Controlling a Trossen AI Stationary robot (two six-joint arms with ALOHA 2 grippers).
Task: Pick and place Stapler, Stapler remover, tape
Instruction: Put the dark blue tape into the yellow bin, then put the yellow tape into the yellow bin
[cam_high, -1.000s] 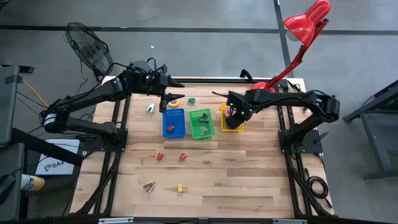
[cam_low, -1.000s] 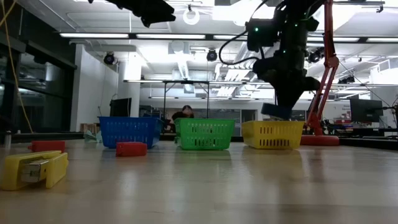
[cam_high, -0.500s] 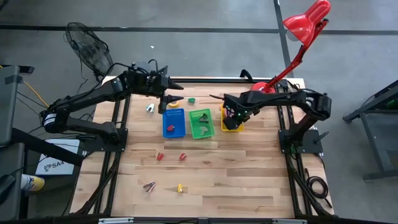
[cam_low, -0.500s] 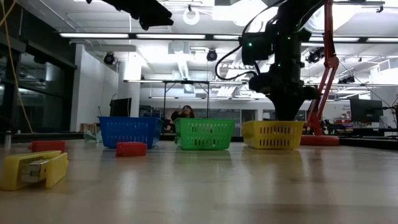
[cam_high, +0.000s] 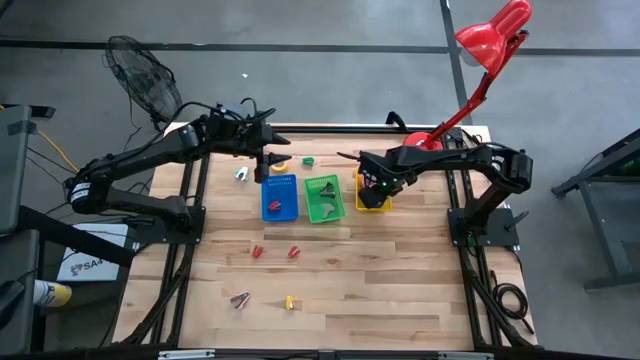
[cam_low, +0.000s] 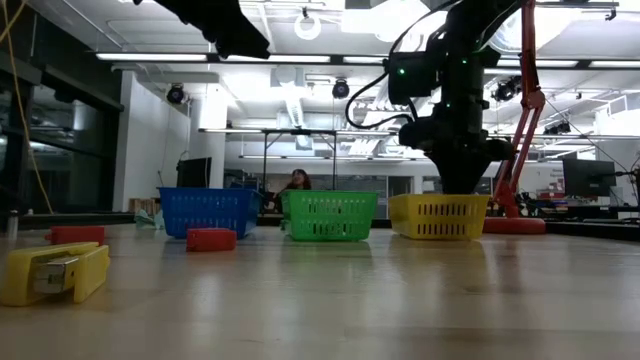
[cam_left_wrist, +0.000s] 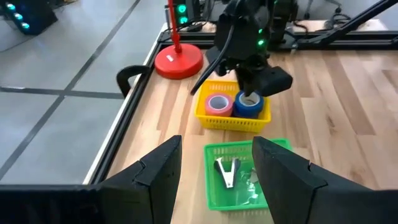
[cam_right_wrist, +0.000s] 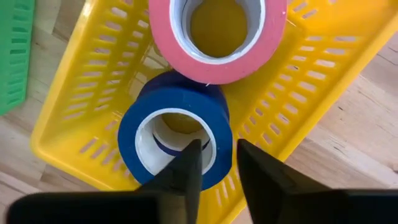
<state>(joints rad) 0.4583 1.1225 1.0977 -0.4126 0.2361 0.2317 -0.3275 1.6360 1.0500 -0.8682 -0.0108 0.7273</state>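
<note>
Seen from above: three baskets in a row at mid-desk, blue basket (cam_high: 280, 198) left, green basket (cam_high: 323, 198) centre, yellow basket (cam_high: 372, 203) right. Right end effector (cam_high: 375, 185) down inside the yellow one; left end effector (cam_high: 263, 160) raised just beyond the blue one. Two red staplers (cam_high: 257, 251) and a yellow stapler (cam_high: 289, 301) loose on the near desk (cam_high: 400, 280). Red lamp (cam_high: 490, 40) at the far right corner.

Level across the desk: right end effector hidden behind the yellow basket's wall, rolls out of sight. Person (cam_low: 297, 180) in the room behind.

From the left wrist: fingers (cam_left_wrist: 155, 180) wide apart, nothing between. Pink tape roll (cam_left_wrist: 219, 104) and two stacked blue tape rolls (cam_left_wrist: 250, 106) side by side in the yellow basket. Stapler remover (cam_left_wrist: 227, 171) in the green basket.

From the right wrist: blue roll flat on top of another blue roll, touching the pink roll. Fingers slightly apart, astride the blue roll's wall, one tip in its hole.
</note>
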